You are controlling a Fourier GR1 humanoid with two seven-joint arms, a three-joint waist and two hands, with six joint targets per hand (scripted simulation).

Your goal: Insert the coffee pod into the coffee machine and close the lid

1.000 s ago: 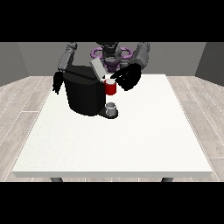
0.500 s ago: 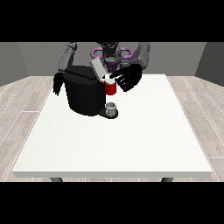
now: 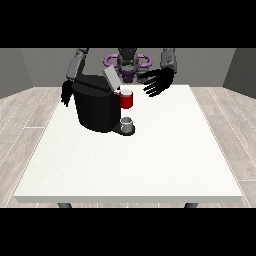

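Note:
The black coffee machine stands at the table's back left with its grey lid tilted up and open. A red thing at the machine sits at its front right, just under the lid. On the machine's low base rests a small grey thing; I cannot tell it for the pod. The hand at the view's right hovers to the right of the lid and apart from it, fingers spread and holding nothing. The hand at the view's left hangs behind the machine's left side, fingers pointing down.
The white table stretches wide towards the camera, with its front edge near the view's bottom. The robot's torso stands behind the far edge. Wooden floor lies on both sides.
The hand at the view's right has drawn up and to the right, away from the red thing, with its fingers spreading. The other hand and the lid have not moved.

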